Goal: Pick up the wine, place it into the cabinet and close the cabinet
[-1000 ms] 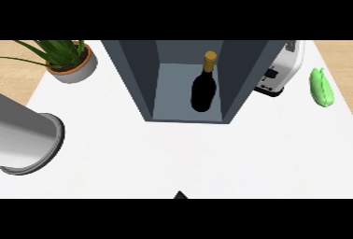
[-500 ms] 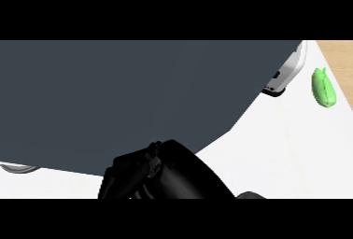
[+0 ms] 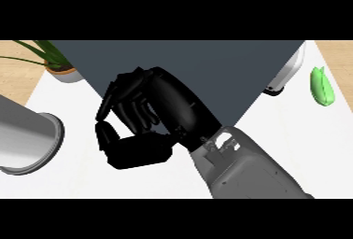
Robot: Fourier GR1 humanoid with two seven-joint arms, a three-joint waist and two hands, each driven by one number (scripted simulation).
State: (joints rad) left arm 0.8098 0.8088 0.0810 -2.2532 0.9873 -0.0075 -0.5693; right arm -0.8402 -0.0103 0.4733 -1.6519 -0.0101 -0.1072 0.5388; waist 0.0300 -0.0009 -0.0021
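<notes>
A kitchen: white counter (image 3: 82, 184), dark cabinet (image 3: 228, 70), steel pot (image 3: 27, 140), potted plant (image 3: 52, 60), white appliance (image 3: 286, 74)

Wine not visible, behind the nearly closed dark cabinet (image 3: 207, 65) face. Cabinet top cut by the upper edge. Right hand (image 3: 148, 116) covers the cabinet's lower corner. Grey pot (image 3: 24, 140) cut at left edge; potted plant (image 3: 52, 60) cropped at top.

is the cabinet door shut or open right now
Nearly shut, as far as the head view shows: the cabinet presents one unbroken dark face with no interior or wine visible. The right hand is in front of it.
</notes>
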